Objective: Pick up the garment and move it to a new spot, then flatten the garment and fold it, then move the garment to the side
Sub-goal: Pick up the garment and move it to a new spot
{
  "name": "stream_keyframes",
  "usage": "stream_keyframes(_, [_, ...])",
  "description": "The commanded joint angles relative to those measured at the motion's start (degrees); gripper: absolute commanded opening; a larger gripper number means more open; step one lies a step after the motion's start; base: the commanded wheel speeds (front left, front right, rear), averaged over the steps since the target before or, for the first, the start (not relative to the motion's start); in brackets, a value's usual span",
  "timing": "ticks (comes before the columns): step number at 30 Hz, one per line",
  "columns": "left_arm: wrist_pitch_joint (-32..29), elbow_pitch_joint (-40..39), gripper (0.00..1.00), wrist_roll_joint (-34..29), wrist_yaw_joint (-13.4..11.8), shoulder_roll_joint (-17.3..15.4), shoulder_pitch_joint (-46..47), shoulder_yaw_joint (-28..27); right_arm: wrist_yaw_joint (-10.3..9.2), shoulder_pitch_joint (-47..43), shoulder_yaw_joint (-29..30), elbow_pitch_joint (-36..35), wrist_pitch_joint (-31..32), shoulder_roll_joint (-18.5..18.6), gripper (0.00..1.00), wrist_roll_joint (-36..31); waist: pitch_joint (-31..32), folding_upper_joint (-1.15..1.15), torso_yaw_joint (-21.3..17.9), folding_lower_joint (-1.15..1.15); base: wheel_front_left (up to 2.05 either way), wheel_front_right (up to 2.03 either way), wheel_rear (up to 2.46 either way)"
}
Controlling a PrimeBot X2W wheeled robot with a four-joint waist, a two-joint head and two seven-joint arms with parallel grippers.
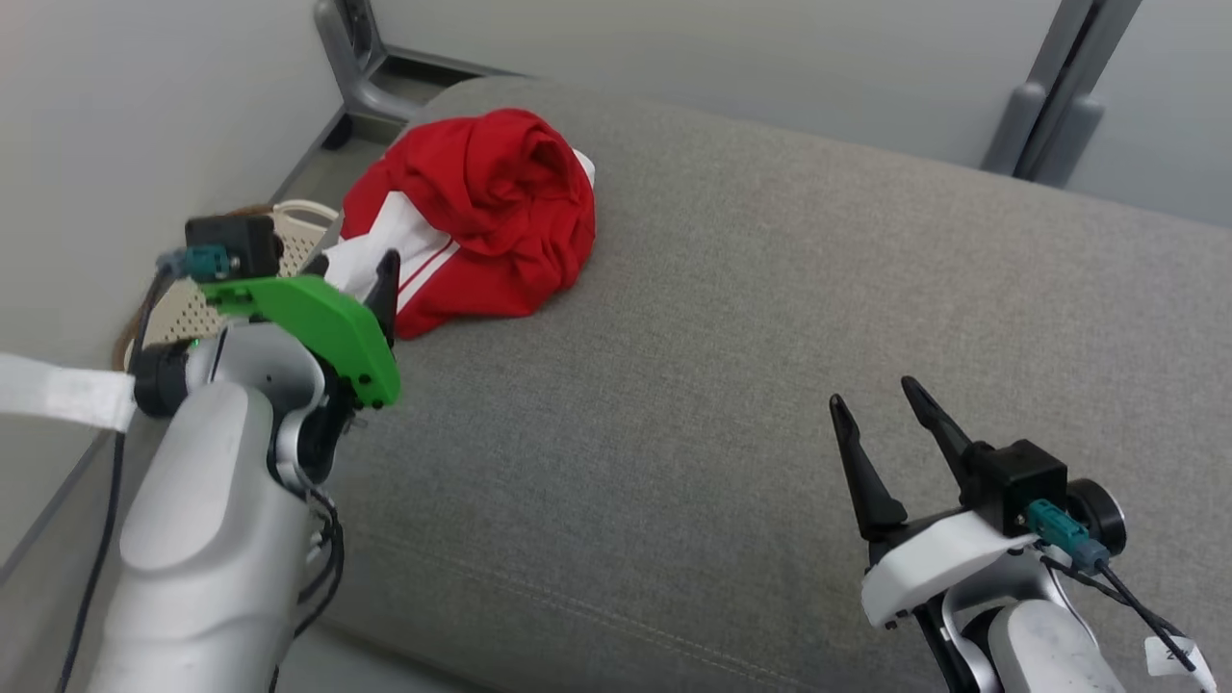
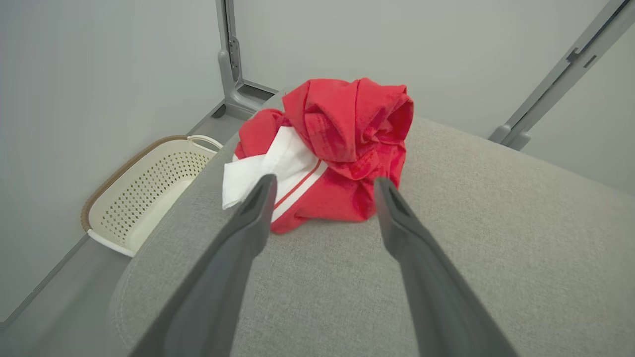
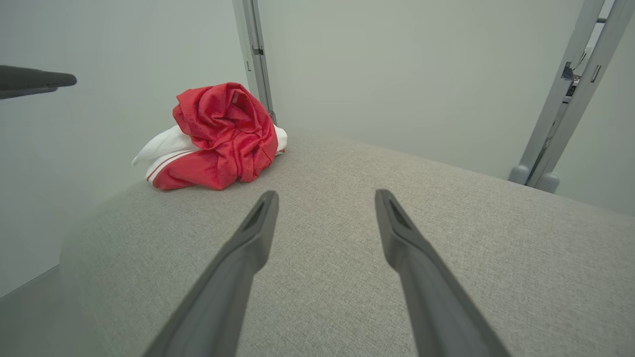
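Observation:
A red garment (image 1: 486,217) with white panels and stripes lies bunched in a heap at the far left end of a grey upholstered surface (image 1: 731,385). In the left wrist view the garment (image 2: 337,153) sits just beyond my left gripper (image 2: 325,187), whose fingers stand open and apart from the cloth. In the head view one dark finger of the left gripper (image 1: 371,279) shows at the heap's near left edge, under a green bracket. My right gripper (image 1: 878,397) is open over bare fabric at the lower right, far from the garment (image 3: 218,136).
A cream perforated basket (image 2: 149,193) stands on the floor left of the grey surface, against the wall. Grey metal posts (image 1: 1054,96) rise behind the surface at the back right and back left. Bare grey fabric stretches wide between the two grippers.

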State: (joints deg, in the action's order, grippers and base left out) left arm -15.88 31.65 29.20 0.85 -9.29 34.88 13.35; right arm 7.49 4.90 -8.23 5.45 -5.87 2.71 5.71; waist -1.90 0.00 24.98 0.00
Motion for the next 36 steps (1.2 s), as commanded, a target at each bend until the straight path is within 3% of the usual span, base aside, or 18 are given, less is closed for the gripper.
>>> stream_keyframes(1, [-0.1,0.8,1.00,0.0,0.4,0.4,2.5,0.2,0.00,-0.6,0.4,-1.6,0.9,0.4,1.00,-1.1,-7.5,0.00,-1.3,0.00,0.00,0.00,0.00])
stream_keyframes(12, [-5.6,12.8,1.00,1.5,-1.0,0.5,18.2,-1.0,0.00,-3.4,0.8,-18.6,9.1,3.3,1.00,-2.3,-17.8,0.00,-4.9,0.00,0.00,0.00,0.00])
stream_keyframes(18, [-5.2,17.4,1.00,0.8,-2.6,-1.0,21.8,-1.2,0.00,-4.7,0.8,-22.6,10.6,4.0,1.00,-1.7,-20.2,0.00,-6.8,0.00,0.00,0.00,0.00])
stream_keyframes(29, [-1.3,23.0,1.00,1.4,-2.0,-2.2,25.0,-1.9,0.00,-5.9,0.7,-24.9,11.0,4.2,1.00,-1.1,-22.1,0.00,-9.3,0.00,0.00,0.00,0.00])
stream_keyframes(30, [-1.1,23.5,0.84,1.5,-2.1,-2.1,25.1,-1.9,0.00,-6.0,0.8,-24.9,10.9,4.2,1.00,-1.1,-22.2,0.00,-9.5,0.00,0.00,0.00,0.00])
stream_keyframes(31, [-0.8,23.9,0.84,1.0,-2.1,-2.3,25.2,-1.5,0.00,-6.1,0.8,-24.8,10.9,4.2,1.00,-1.1,-22.2,0.00,-9.6,0.00,0.00,0.00,0.00])
stream_keyframes(32, [-0.1,24.1,0.00,1.2,-2.0,-2.4,25.3,-1.7,0.00,-6.1,0.7,-24.8,10.8,4.1,1.00,-1.2,-22.2,0.00,-9.7,0.00,0.00,0.00,0.00])
stream_keyframes(36, [1.7,25.2,0.00,0.6,-1.8,-2.9,25.5,-1.2,0.00,-5.9,0.8,-24.4,10.7,3.9,1.00,-1.0,-21.8,0.00,-9.8,0.00,0.00,0.00,0.00])
